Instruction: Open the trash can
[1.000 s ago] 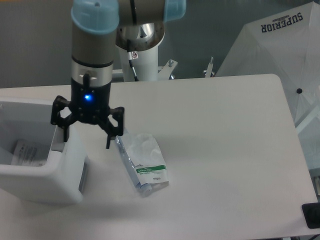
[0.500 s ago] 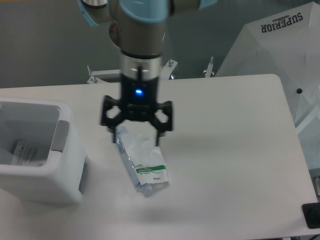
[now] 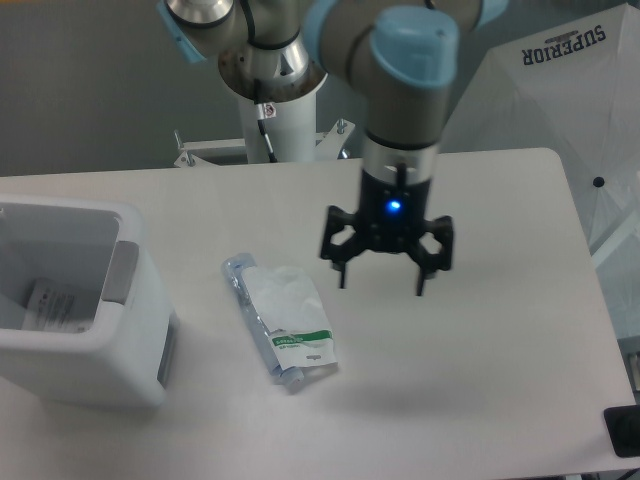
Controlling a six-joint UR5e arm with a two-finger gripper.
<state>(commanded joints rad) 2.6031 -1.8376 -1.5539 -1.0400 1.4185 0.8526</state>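
White table [image 3: 480, 380]: your trash can [image 3: 75, 300] sits uncovered, mouth up, grey tab [image 3: 118, 272] facing the gripper [image 3: 383, 283], fingers spread, empty.

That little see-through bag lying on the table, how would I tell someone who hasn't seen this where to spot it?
Start at the white trash can at the table's left edge, its top open. Just to its right, apart from it, lies the bag, flat and angled. It is the only clear, crinkled thing there, with a green stripe on its label; the robot's hand hangs open farther right, not touching it.
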